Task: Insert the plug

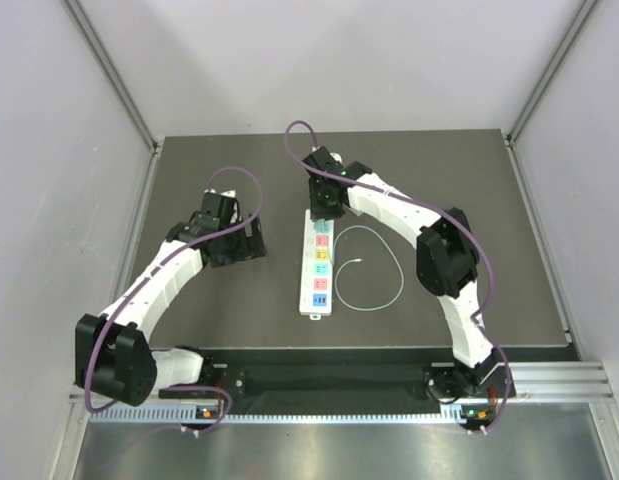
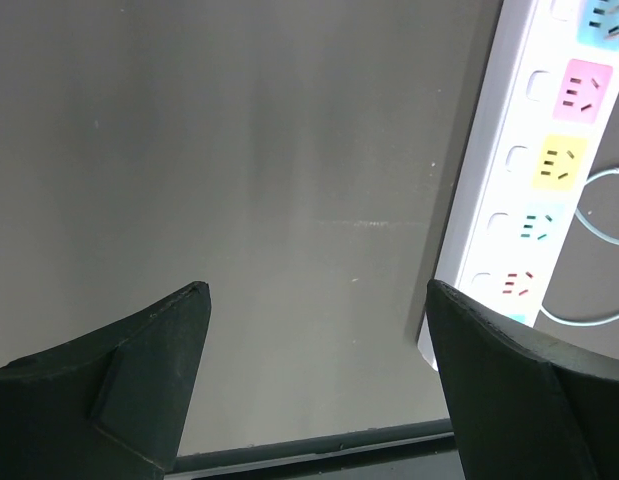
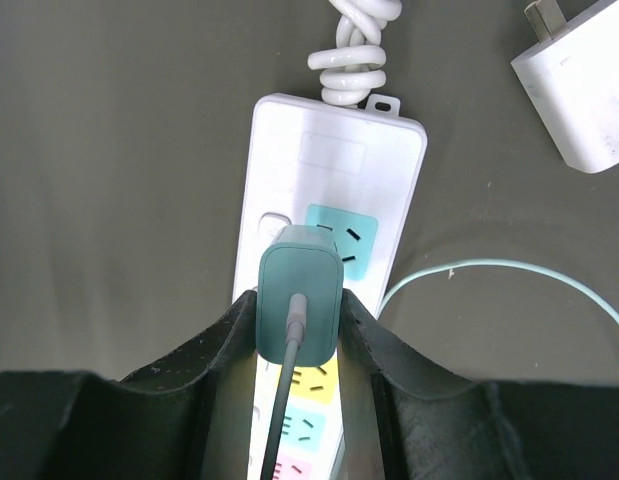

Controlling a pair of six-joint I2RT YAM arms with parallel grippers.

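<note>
Top view – surface: a dark surface (image 1: 219, 300), with both my arms reaching out over it.
Top view – strip: a long white strip (image 1: 318, 272) lies lengthwise in the middle, between my arms, with coloured sockets in a row.
Top view – right jaws: they point down over the strip's far end; the plug is hidden under them here.
Top view – cable: a thin pale cable (image 1: 401, 282) loops on the surface just right of the strip.
Top view – left jaws: well left of the strip and apart from it.
Left wrist – left jaws: wide apart and holding nothing; my black fingers (image 2: 159, 350) frame bare surface (image 2: 239, 200).
Left wrist – strip: it runs up the right edge (image 2: 509, 160), showing pink, yellow, teal and red sockets. My right finger overlaps its near end in this view – I cannot tell whether they touch.
Left wrist – cable: a curved stretch (image 2: 578, 207) shows beyond the strip.
Right wrist – right jaws: clamped on the plug (image 3: 300, 290), one finger on each side.
Right wrist – plug: teal and boxy, standing over the strip (image 3: 339, 150) at the blue socket (image 3: 347, 235) nearest the corded end. I cannot tell whether the pins are in.
Right wrist – cable: it leaves the plug's back toward the camera (image 3: 287, 385); another stretch curves along the surface on the right.
Right wrist – cord: a thick white coiled cord (image 3: 354, 45) runs from the strip's end.
Right wrist – block: a white block (image 3: 579, 95) lies at top right, apart from the strip.
</note>
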